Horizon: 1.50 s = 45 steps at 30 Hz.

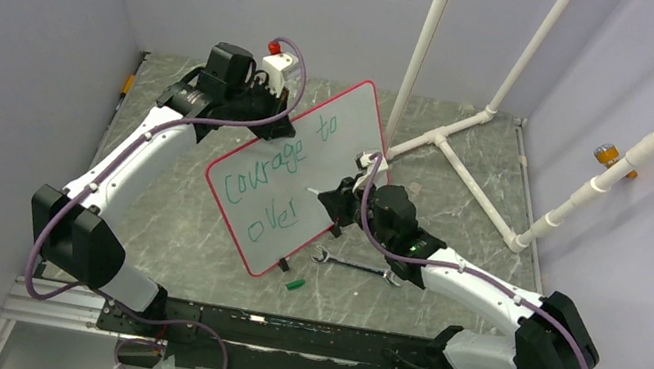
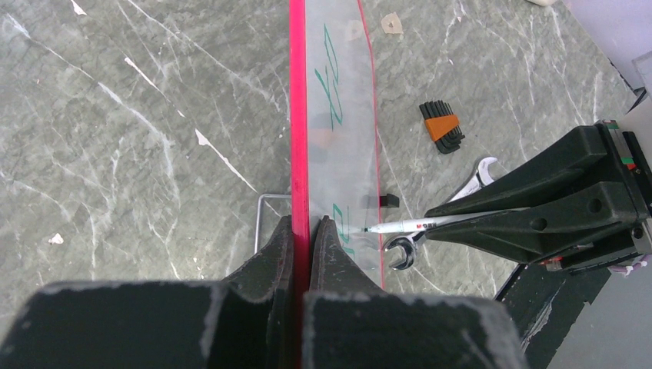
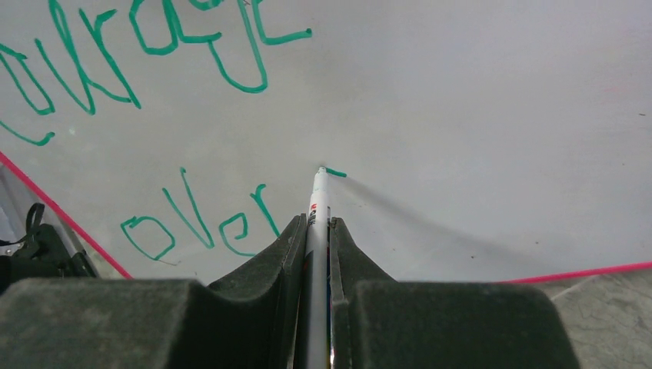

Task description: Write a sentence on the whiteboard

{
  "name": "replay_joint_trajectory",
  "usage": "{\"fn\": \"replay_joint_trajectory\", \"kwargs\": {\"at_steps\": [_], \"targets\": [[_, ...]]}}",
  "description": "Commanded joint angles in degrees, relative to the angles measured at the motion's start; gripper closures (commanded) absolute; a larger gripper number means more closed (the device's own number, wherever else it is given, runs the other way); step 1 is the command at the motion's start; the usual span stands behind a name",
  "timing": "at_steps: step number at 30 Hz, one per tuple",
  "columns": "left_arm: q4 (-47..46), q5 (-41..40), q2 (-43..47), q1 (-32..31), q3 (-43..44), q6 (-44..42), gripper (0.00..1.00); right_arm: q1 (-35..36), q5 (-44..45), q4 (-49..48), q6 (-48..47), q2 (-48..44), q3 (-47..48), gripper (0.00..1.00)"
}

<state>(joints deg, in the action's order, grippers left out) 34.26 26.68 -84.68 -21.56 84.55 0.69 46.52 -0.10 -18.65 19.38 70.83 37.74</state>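
Observation:
The whiteboard [image 1: 342, 131] stands tilted on the table, white with a red rim. My left gripper [image 2: 307, 227] is shut on its top edge [image 2: 299, 138] and holds it up. The sentence [image 1: 279, 158] reads "Courage to" with "over" [image 1: 274, 220] below it in green. In the right wrist view "over" [image 3: 201, 221] is followed by a short fresh green stroke [image 3: 336, 173]. My right gripper [image 3: 317, 223] is shut on a white marker [image 3: 317, 201] whose tip touches the board at that stroke. The marker [image 2: 430, 223] also shows in the left wrist view.
A silver wrench [image 1: 354, 266] and a green marker cap [image 1: 294, 283] lie on the grey marble table by the board's lower corner. A set of hex keys [image 2: 441, 127] lies farther back. White pipe frames [image 1: 476, 120] stand at the back right.

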Motion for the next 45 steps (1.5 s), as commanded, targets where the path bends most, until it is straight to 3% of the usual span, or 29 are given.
{"fn": "replay_joint_trajectory", "kwargs": {"at_steps": [1, 19, 30, 40, 45], "targets": [[3.6, -8.1, 0.0, 0.1, 0.1, -7.2, 1.0, 0.0, -3.5, -5.5, -0.3, 1.4, -0.9, 1.0], [3.7, -7.7, 0.0, 0.1, 0.4, -7.1, 1.0, 0.0, -5.5, -7.1, 2.3, -0.6, -9.8, 1.0], [3.6, -7.5, 0.1, 0.1, 0.4, -7.1, 1.0, -0.3, 7.1, 0.5, 0.4, -1.7, -3.3, 1.0], [3.5, -7.4, 0.0, 0.1, 0.6, -7.1, 1.0, -0.4, 1.9, 1.7, 1.2, -8.5, -4.1, 1.0], [3.7, -6.9, 0.0, 0.0, 0.7, -6.8, 1.0, -0.8, 3.3, 1.4, 2.0, -9.0, -3.6, 1.0]]}}
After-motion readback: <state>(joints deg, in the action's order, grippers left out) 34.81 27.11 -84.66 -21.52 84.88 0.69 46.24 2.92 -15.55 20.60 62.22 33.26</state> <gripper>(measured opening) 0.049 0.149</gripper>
